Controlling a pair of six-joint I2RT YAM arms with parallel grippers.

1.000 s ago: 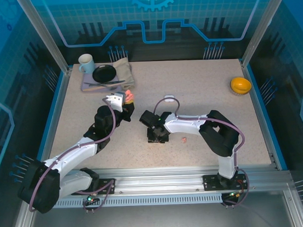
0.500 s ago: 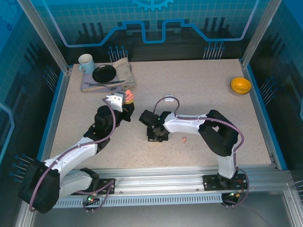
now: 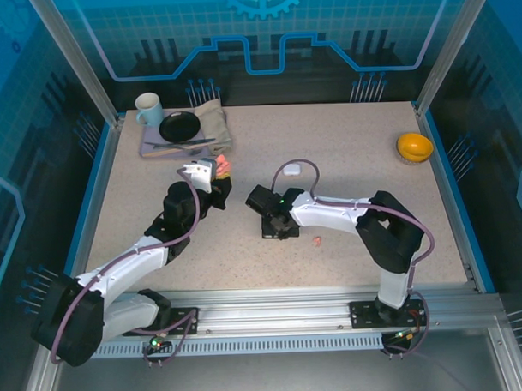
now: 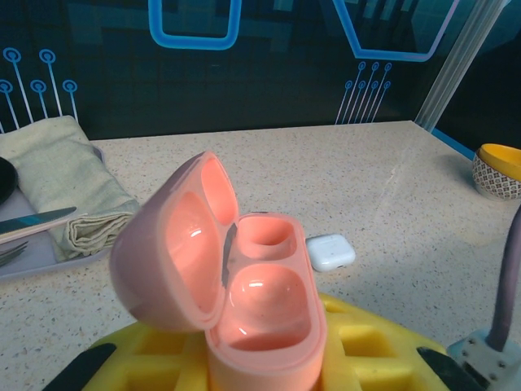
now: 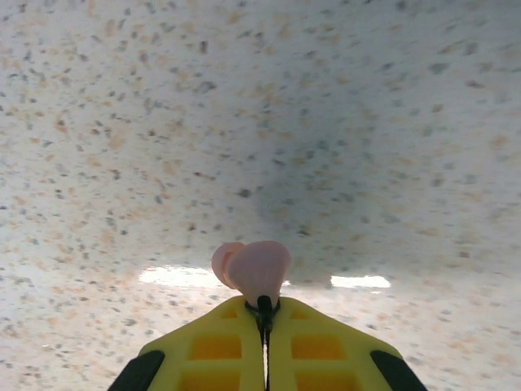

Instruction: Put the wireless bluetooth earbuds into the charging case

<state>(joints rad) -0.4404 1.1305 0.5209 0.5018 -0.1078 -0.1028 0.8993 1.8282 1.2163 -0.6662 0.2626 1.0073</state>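
The counter (image 3: 345, 141) is pale beige with fine dark and orange speckles, and the walls (image 3: 341, 30) around it are blue with lighter blue line patterns. The charging case (image 4: 244, 285) is glossy salmon-pink, as is the earbud (image 5: 254, 270) between the yellow pads (image 5: 220, 346) of the right hand (image 5: 264, 314), while the closed case (image 4: 330, 252) is white. The mug (image 3: 148, 109) is light blue, the plate (image 3: 180, 126) black, the folded cloth (image 3: 212, 122) olive-beige and the bowl (image 3: 414, 145) orange-yellow.

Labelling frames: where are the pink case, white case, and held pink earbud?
pink case (image 4: 260, 297), left wrist view, base well.
white case (image 4: 330, 252), left wrist view, top.
held pink earbud (image 5: 254, 271), right wrist view, rounded body.
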